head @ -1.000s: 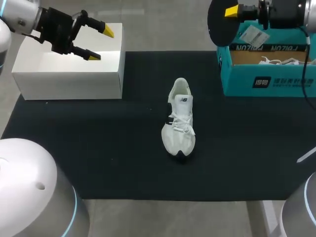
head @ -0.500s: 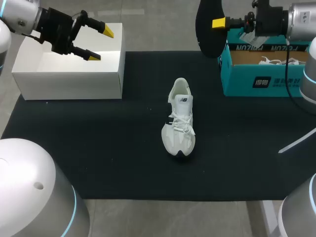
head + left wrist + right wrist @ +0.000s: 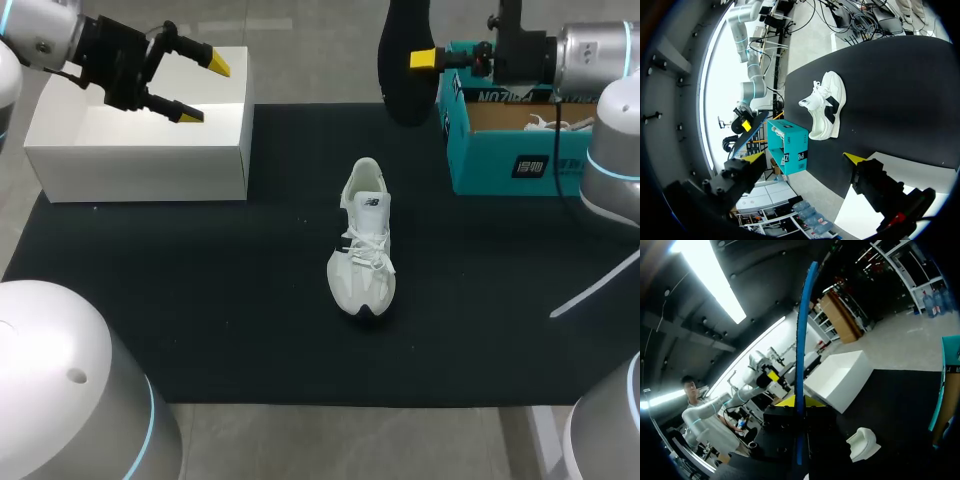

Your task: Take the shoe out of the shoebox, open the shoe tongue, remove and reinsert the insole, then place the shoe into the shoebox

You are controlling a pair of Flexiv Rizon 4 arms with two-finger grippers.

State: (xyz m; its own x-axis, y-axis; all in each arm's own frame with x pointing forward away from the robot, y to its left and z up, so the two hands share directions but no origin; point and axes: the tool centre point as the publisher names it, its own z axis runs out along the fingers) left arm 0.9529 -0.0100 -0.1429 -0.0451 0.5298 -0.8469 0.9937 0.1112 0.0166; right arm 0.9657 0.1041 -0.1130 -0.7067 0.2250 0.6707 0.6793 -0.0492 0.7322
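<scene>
The insole (image 3: 403, 70) is clamped in the right tool (image 3: 424, 59), seemingly due for reinsertion into the shoe (image 3: 363, 250) lying well below it, while the left tool (image 3: 200, 88) is spread open and empty.

My left claw (image 3: 204, 88): fingers spread wide, nothing between, hovering above white box (image 3: 140, 165) at far left corner of black mat (image 3: 200, 300). My right claw (image 3: 424, 59): clamped on dark insole (image 3: 403, 70), held edge-up in air just beside teal shoebox (image 3: 500, 165). White laces visible inside shoebox. White shoe (image 3: 363, 250) upright mid-mat, toe toward me, well apart from both claws.
</scene>
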